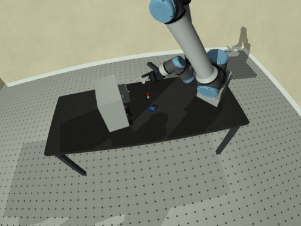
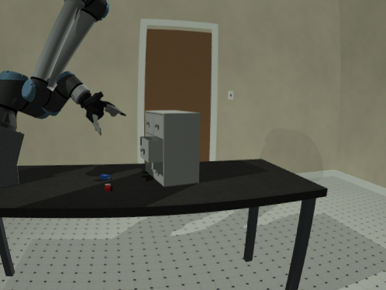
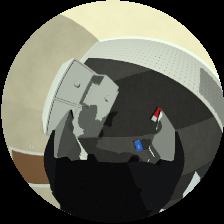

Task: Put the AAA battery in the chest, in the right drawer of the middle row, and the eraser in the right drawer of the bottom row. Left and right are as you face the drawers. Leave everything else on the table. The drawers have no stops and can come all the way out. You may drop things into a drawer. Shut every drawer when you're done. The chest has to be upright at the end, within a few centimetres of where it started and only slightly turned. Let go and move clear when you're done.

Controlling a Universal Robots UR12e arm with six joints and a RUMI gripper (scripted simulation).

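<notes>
On the black table (image 2: pixel 232 182), a small red-and-white object (image 2: pixel 108 188) and a small blue object (image 2: pixel 105 177) lie near each other but apart, out in front of the chest's drawer face; which is the AAA battery and which the eraser cannot be told at this size. In the top view the red-and-white object (image 1: pixel 147 96) sits farther back on the table and the blue one (image 1: pixel 153 108) nearer the front edge; the wrist view shows them too, the red-and-white piece (image 3: pixel 158 115) above the blue one (image 3: pixel 138 145). The grey chest (image 2: pixel 180 147) stands upright on the table, to the right of both items in the exterior view, its drawer face turned toward them. One middle-row drawer (image 2: pixel 150 149) is pulled partway out of the face, while the top-row drawers above it sit flush; the bottom row is too shadowed to read. The gripper (image 2: pixel 109 119) hangs in the air well above the table and left of the chest, its two fingers spread wide and holding nothing, one finger (image 2: pixel 116 111) pointing toward the chest, the other angled down. The arm (image 1: pixel 190 39) runs back to its base (image 1: pixel 222 93) at the table's far corner. Behind the chest is a brown door (image 2: pixel 178 77).
</notes>
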